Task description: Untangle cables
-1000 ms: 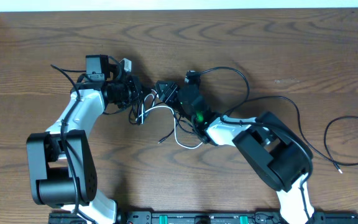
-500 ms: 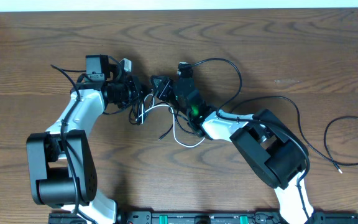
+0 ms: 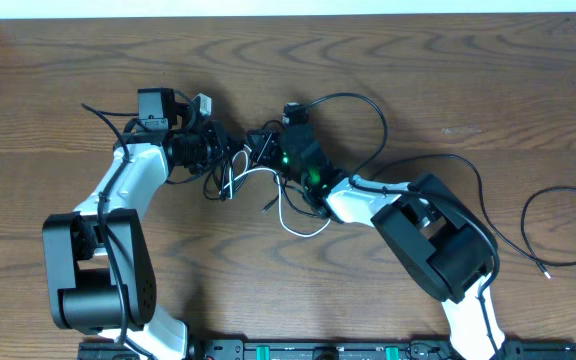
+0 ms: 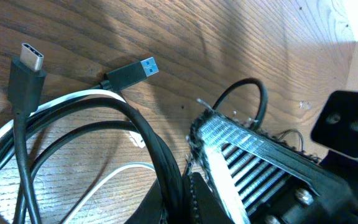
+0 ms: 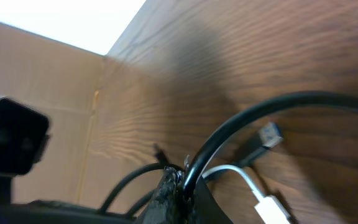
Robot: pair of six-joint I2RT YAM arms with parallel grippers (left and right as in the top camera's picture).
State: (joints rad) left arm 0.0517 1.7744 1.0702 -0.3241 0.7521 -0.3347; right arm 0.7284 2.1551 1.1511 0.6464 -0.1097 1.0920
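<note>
The black cable (image 3: 368,105) and the white cable (image 3: 290,222) lie knotted between my two grippers at mid-table. My left gripper (image 3: 224,156) is shut on a black cable strand (image 4: 157,146) that runs down between its fingertips. The white cable (image 4: 73,99) curves beside that strand, near a USB-C plug (image 4: 30,59) and a blue USB-A plug (image 4: 132,71). My right gripper (image 3: 264,142) sits close to the left one. In its wrist view the right gripper (image 5: 182,186) is shut on a black cable strand (image 5: 229,134), next to a white plug (image 5: 272,208).
A thin black cord (image 3: 568,232) loops on the wood at the far right. Thicker black wires (image 3: 103,112) trail from the left arm. The table's back edge (image 3: 288,14) runs along the top. A cardboard wall (image 5: 36,81) stands past the table.
My right gripper has moved left toward the left gripper and closed on a black cable strand. The black loop behind it shifted left. The left arm has not moved.
</note>
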